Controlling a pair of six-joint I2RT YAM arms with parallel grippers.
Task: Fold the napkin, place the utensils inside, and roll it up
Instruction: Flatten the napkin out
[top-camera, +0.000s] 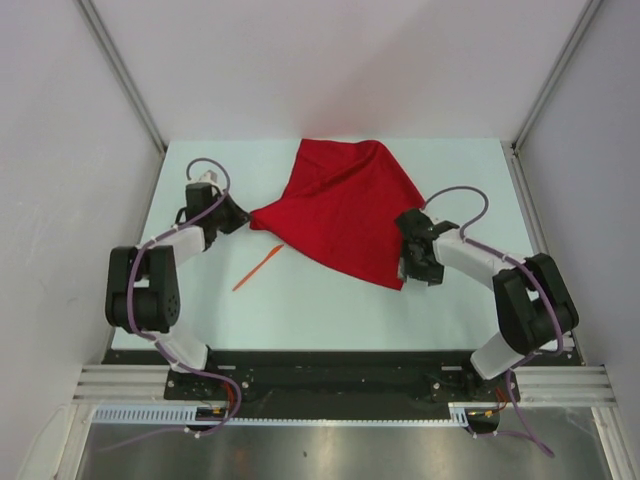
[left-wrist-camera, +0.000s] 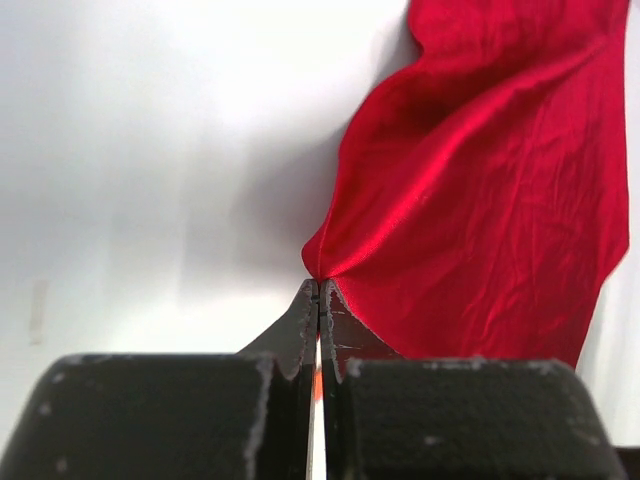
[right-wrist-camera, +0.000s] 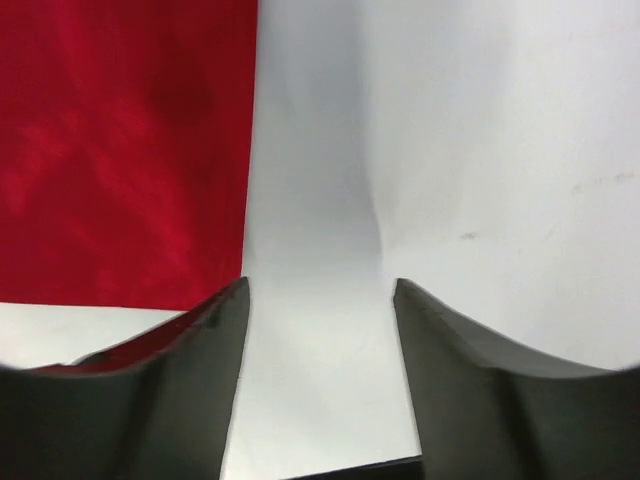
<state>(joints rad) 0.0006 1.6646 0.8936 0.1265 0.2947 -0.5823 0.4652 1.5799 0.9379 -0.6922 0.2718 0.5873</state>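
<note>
At left, our left end effector (left-wrist-camera: 318, 288) clamps a corner of the bright red soft cloth napkin (top-camera: 345, 210); our right end effector (right-wrist-camera: 320, 290), gaping, must grip before folding.

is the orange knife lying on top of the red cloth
No, the orange knife lies on the bare table, beside the near left edge of the red cloth.

The scene contains one red napkin (top-camera: 340, 210) and one orange knife (top-camera: 258, 268). There is one white table (top-camera: 330, 310). Two robot arms are present: one left arm (top-camera: 140, 285) and one right arm (top-camera: 520, 300). Each arm carries one gripper, two in total: the left gripper (left-wrist-camera: 318, 295) and the right gripper (right-wrist-camera: 320, 290). Each gripper has two fingers (right-wrist-camera: 180, 380).
</note>
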